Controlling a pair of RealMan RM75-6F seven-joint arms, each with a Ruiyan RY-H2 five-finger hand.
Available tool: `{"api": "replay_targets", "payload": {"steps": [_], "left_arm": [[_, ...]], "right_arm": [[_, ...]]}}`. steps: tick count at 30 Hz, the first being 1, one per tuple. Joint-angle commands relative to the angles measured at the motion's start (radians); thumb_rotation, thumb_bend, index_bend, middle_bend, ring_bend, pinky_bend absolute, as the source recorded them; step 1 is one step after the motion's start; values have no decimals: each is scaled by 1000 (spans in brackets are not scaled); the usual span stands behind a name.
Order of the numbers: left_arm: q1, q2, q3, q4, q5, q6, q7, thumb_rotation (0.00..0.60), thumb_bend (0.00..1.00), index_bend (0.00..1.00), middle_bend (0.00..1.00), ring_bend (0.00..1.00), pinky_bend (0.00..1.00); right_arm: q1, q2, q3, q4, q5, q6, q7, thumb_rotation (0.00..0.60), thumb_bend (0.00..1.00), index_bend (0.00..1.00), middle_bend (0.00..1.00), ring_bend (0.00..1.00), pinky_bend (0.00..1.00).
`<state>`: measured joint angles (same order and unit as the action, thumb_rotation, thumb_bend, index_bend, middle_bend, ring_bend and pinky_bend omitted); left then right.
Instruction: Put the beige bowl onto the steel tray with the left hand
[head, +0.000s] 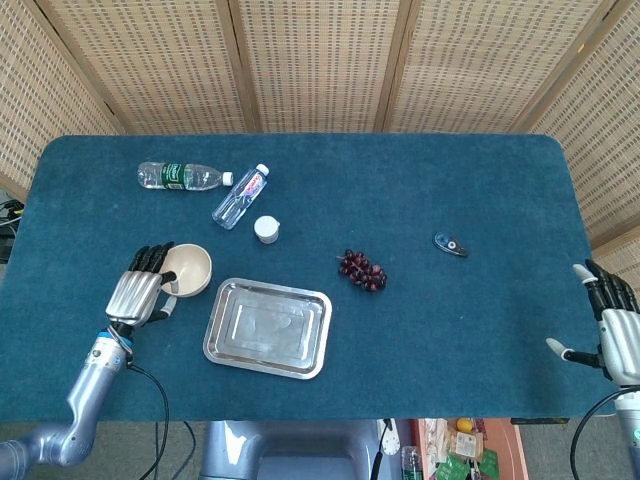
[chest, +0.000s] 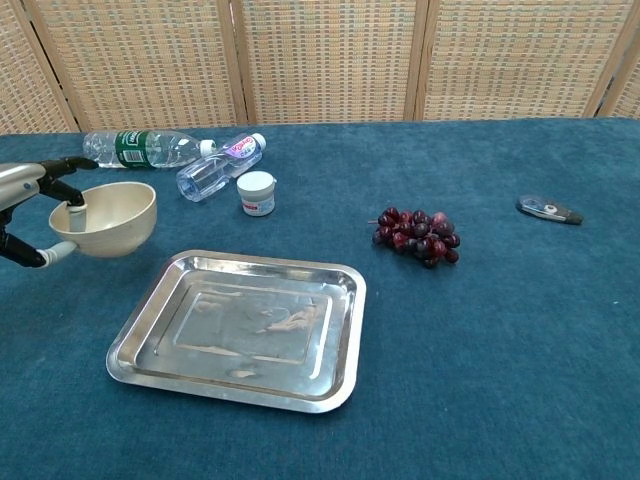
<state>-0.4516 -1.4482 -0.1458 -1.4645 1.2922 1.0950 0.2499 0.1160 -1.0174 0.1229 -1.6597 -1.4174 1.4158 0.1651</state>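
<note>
The beige bowl (head: 188, 270) (chest: 108, 216) hangs just above the blue cloth, left of the steel tray (head: 267, 328) (chest: 240, 330). My left hand (head: 141, 292) (chest: 32, 200) grips its left rim, with fingers inside the bowl and the thumb underneath. The tray lies empty near the table's front edge. My right hand (head: 612, 331) hovers at the far right edge of the table, fingers spread and holding nothing; only the head view shows it.
Two plastic bottles (head: 180, 176) (head: 240, 196) lie at the back left, with a small white jar (head: 266, 229) (chest: 256, 192) just behind the tray. A grape bunch (head: 362, 270) (chest: 416, 236) sits mid-table. A small grey device (head: 450, 244) (chest: 548, 209) lies to the right.
</note>
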Motion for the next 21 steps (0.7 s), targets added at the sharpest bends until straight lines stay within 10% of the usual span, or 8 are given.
{"api": "replay_targets", "payload": {"steps": [1, 9, 21], "left_arm": [[-9, 71, 15, -103, 75, 25, 4, 600, 465, 645, 0, 0, 0], [-49, 102, 55, -234, 177, 17, 116, 600, 467, 648, 0, 0, 0], [-89, -18, 136, -155, 231, -62, 170, 600, 468, 652, 0, 0, 0]], "right_arm": [[1, -3, 0, -1, 3, 0, -7, 600, 0, 44, 0, 0, 0], [4, -12, 4, 2, 24, -10, -34, 600, 0, 44, 0, 0, 0], [10, -21, 6, 6, 43, -26, -59, 600, 0, 44, 0, 0, 0]]}}
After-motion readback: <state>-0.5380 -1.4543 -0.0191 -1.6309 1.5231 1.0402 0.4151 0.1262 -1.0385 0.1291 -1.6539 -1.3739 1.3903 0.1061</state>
